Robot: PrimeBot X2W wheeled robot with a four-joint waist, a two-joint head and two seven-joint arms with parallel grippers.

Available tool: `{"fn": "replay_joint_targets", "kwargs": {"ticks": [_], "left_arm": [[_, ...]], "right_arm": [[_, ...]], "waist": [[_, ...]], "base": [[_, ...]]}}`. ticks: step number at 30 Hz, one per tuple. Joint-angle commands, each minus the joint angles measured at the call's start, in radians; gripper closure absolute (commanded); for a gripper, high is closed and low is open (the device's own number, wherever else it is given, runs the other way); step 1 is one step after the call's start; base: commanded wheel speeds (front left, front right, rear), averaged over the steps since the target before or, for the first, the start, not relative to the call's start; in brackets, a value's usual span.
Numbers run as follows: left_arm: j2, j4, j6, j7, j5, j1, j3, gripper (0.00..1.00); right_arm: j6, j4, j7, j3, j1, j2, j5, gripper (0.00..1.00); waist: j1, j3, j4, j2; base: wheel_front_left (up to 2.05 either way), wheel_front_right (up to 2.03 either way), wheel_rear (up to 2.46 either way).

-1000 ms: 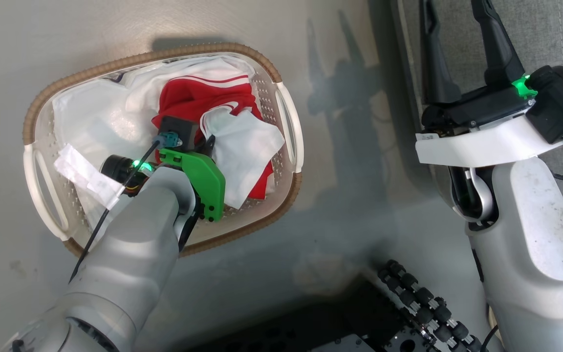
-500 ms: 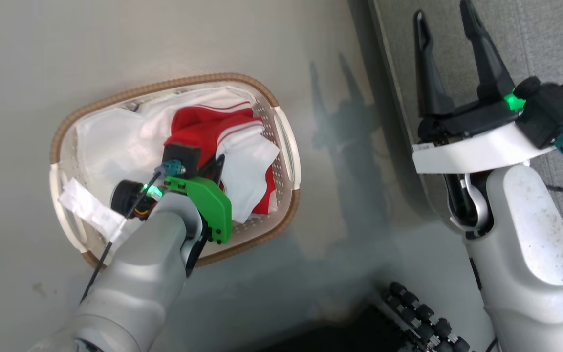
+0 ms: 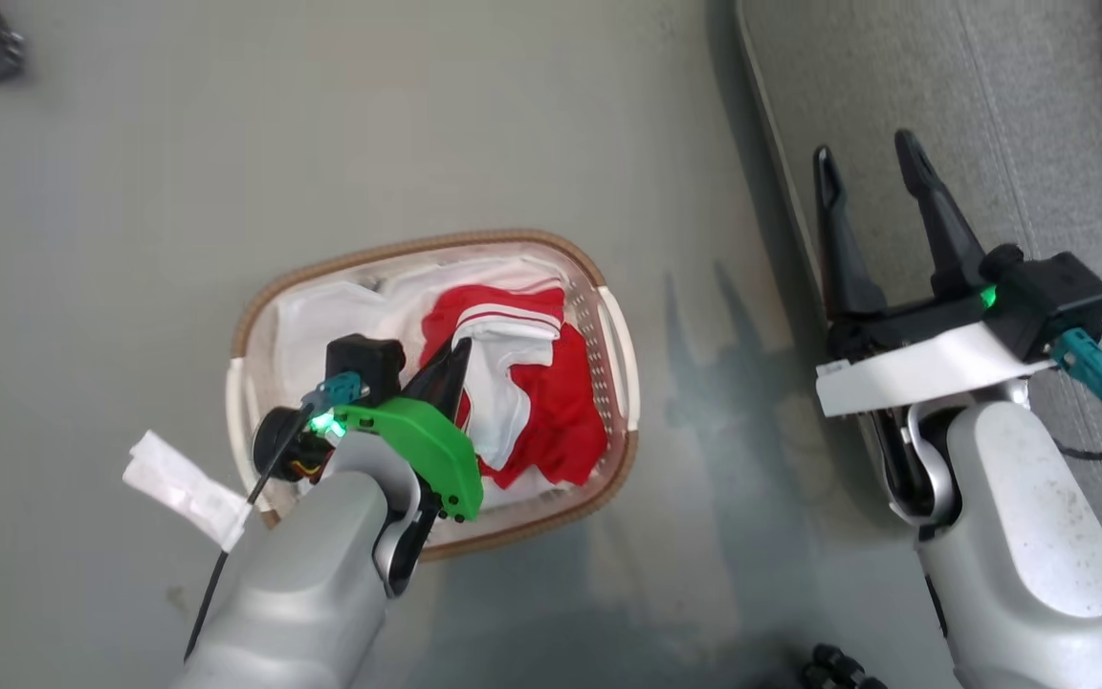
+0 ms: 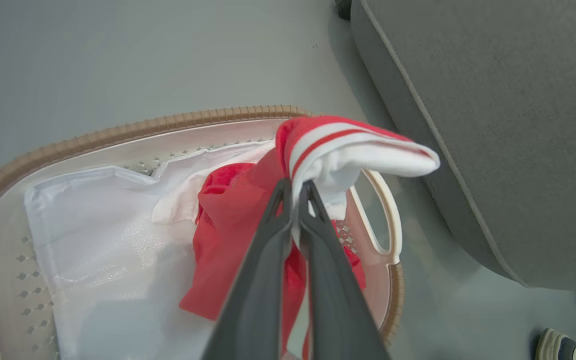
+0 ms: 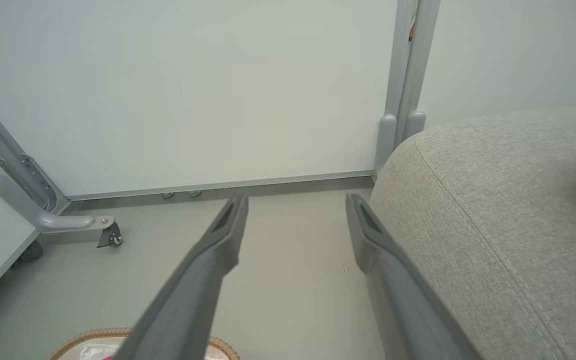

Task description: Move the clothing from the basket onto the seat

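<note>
My left hand (image 4: 295, 189) is pinched shut on a striped fold of the red and white clothing (image 4: 358, 150), held above the basket (image 4: 168, 122) at the frame's centre, with the grey seat (image 4: 493, 125) at the upper right. The grip takes only a thin edge, so I judge the fold could slip free, or the hanging tail could snag the rim and drag the basket. My right hand (image 3: 865, 148) hangs wide open, empty.
</note>
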Motion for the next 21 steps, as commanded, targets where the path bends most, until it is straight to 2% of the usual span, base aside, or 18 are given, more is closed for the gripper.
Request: {"fn": "replay_joint_targets", "kwargs": {"ticks": [1,13,21], "left_arm": [[0.006,-0.025,0.004,-0.003,0.021,0.038,0.028,1.00],[0.006,-0.231,-0.010,-0.004,0.190,0.230,0.268,1.00],[0.000,-0.368,-0.018,-0.004,0.274,0.296,0.357,1.00]], "right_arm": [[-0.001,0.007,-0.005,-0.006,0.027,-0.005,-0.009,0.00],[-0.001,0.045,-0.005,0.010,0.127,-0.005,-0.002,0.00],[-0.001,0.062,-0.005,0.029,0.184,-0.005,0.000,0.00]], "waist": [[0.0000,-0.098,0.075,0.0000],[0.0000,-0.251,0.127,0.0000],[0.0000,-0.339,0.128,0.0000]], "base": [[0.00,0.00,0.00],[0.00,0.00,0.00],[0.00,0.00,0.00]]}}
